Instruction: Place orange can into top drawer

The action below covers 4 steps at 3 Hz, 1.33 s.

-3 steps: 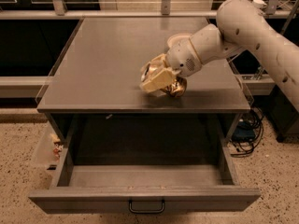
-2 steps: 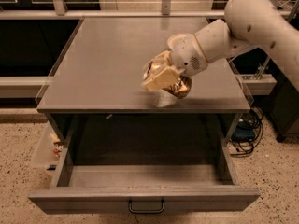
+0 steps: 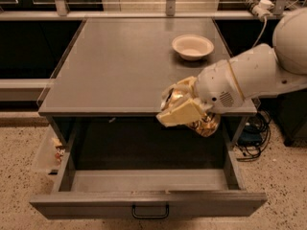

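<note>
Gripper (image 3: 173, 103): cream-yellow fingers on white arm, seen at 4 o'clock of grey tabletop (image 3: 120, 66), clamped on golden-orange, brown-mottled orange can (image 3: 206, 124). Top drawer (image 3: 148, 202): grey, dark handle. Bowl (image 3: 193, 47), 1 o'clock: pale cream.

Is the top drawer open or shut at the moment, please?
Open: the top drawer is pulled out, its floor visible. The end effector holds the orange can at the tabletop's front edge.

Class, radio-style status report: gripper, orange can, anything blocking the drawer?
Gripper shut on orange can, at table's front edge over open top drawer. Can not yet inside. Nothing seen blocking; bowl sits apart, farther back.
</note>
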Motion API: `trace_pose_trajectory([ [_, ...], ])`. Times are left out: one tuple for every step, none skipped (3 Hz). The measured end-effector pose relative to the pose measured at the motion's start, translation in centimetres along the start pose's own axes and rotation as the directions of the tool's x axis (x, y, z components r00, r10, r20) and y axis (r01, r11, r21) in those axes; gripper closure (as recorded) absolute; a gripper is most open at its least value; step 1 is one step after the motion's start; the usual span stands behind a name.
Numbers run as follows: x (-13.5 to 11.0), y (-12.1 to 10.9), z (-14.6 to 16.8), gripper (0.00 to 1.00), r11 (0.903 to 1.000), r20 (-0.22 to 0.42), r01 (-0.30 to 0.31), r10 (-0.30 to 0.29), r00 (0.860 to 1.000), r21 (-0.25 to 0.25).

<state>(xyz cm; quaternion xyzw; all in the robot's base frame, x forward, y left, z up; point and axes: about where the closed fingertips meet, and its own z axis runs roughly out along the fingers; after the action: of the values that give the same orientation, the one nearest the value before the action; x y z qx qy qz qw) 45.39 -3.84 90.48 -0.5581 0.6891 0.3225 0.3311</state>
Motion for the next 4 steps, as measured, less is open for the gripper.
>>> trace_pose_trajectory([
  [2.9,1.8,0.5,1.0,0.9992,0.063,-0.039,0.038,0.997,0.01],
  [6.7,-0.3,2.8,1.0,0.9968,0.145,-0.077,0.079,0.986,-0.02],
  [6.7,-0.3,2.8,1.0,0.9968,0.145,-0.077,0.079,0.986,-0.02],
  [9.1,-0.5,5.3,1.0,0.988,0.163,-0.146,0.152,0.975,-0.052],
])
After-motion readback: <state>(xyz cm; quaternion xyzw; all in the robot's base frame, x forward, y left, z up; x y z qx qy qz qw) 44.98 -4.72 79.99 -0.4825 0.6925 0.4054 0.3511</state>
